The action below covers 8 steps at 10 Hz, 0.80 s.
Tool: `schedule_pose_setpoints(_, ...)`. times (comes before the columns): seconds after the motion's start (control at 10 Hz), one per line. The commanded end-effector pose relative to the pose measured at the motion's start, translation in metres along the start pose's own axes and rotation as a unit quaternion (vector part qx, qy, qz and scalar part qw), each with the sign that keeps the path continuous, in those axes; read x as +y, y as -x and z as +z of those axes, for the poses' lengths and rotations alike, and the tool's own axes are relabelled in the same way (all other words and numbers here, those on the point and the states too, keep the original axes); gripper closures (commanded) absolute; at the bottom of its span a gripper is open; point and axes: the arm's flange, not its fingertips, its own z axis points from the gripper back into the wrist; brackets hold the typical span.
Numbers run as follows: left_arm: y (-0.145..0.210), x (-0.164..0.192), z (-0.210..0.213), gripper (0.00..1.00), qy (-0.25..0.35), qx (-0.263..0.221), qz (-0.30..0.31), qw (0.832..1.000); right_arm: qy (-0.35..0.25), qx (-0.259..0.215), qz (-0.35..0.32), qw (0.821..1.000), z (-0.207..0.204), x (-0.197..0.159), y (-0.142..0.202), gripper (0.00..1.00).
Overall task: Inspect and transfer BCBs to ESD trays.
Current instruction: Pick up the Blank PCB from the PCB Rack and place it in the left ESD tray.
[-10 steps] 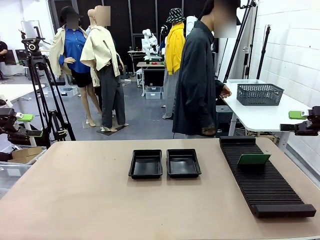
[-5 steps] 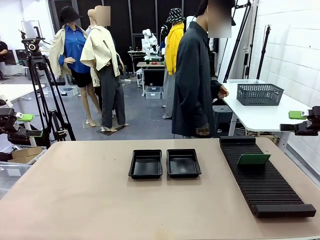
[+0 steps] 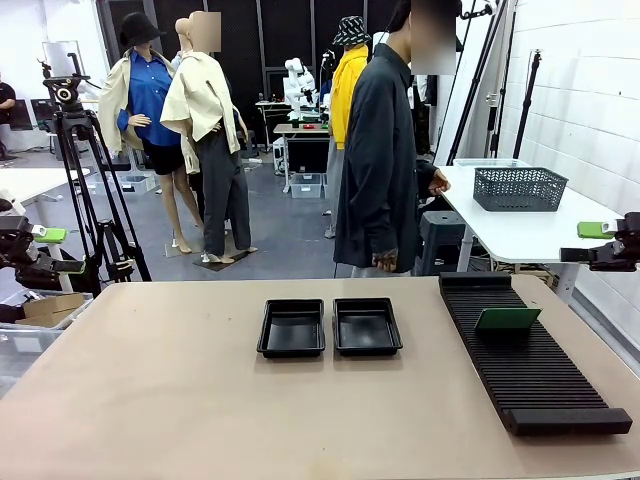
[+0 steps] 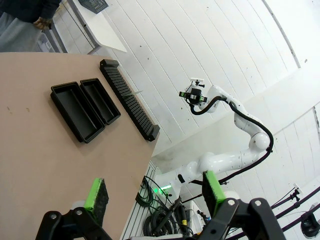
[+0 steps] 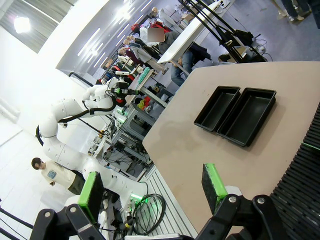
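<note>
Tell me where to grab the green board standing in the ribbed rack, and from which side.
Take the green board by its free upper edge, coming down from above and clamping across its two flat faces. It stands on edge in the black rack, lower edge sunk between the ribs, so probably only the top offers room.

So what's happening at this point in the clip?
Nothing is being handled yet. The left hand and right hand hang open and empty, off to either side of the table. Both ESD trays sit empty mid-table, one BCB stands in the slotted rack, and the person stands side-on beyond the far edge.
</note>
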Motion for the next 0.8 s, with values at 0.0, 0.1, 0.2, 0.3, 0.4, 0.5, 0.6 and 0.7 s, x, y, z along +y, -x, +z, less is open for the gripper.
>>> schedule_pose_setpoints(0.0,0.0004,-0.0008,0.0011,0.0,0.001,-0.002,0.003,1.0,-0.005,0.0,0.0,1.0,0.0007,-0.0002,0.0011,0.0)
schedule_pose_setpoints(0.1,0.0004,-0.0008,0.0011,0.0,0.001,-0.002,0.003,1.0,-0.005,0.0,0.0,1.0,0.0007,-0.0002,0.0011,0.0)
schedule_pose_setpoints(0.2,0.0004,-0.0008,0.0011,0.0,0.001,-0.002,0.003,1.0,-0.005,0.0,0.0,1.0,0.0007,-0.0002,0.0011,0.0)
schedule_pose_setpoints(0.3,0.0004,-0.0008,0.0011,0.0,0.001,-0.002,0.003,1.0,-0.005,0.0,0.0,1.0,0.0007,-0.0002,0.0011,0.0)
schedule_pose_setpoints(0.4,0.0004,-0.0008,0.0011,0.0,0.001,-0.002,0.003,1.0,-0.005,0.0,0.0,1.0,0.0007,-0.0002,0.0011,0.0)
schedule_pose_setpoints(0.5,0.0004,-0.0008,0.0011,0.0,0.001,-0.002,0.003,1.0,-0.005,0.0,0.0,1.0,0.0007,-0.0002,0.0011,0.0)
schedule_pose_setpoints(0.6,0.0004,-0.0008,0.0011,0.0,0.001,-0.002,0.003,1.0,-0.005,0.0,0.0,1.0,0.0007,-0.0002,0.0011,0.0)
schedule_pose_setpoints(0.7,0.0004,-0.0008,0.0011,0.0,0.001,-0.002,0.003,1.0,-0.005,0.0,0.0,1.0,0.0007,-0.0002,0.0011,0.0)
